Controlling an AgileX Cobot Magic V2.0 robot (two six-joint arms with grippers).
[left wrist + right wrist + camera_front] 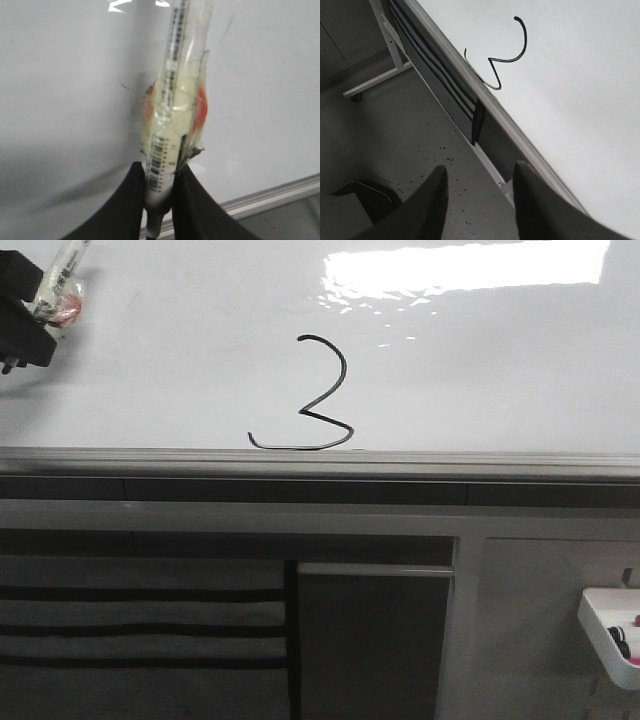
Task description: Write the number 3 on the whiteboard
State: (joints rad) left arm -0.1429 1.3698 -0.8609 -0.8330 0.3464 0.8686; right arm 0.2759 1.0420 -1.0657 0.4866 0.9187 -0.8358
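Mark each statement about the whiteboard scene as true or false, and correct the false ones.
1. A number 3 is drawn on the whiteboard. True.
2. The left claw is empty. False: it is shut on a marker wrapped in tape.
3. The right claw is open and holds nothing. True.
4. The marker tip rests on the digit. False: in the front view the marker is at the far left, apart from it.
5. The digit is red. False: it is black.
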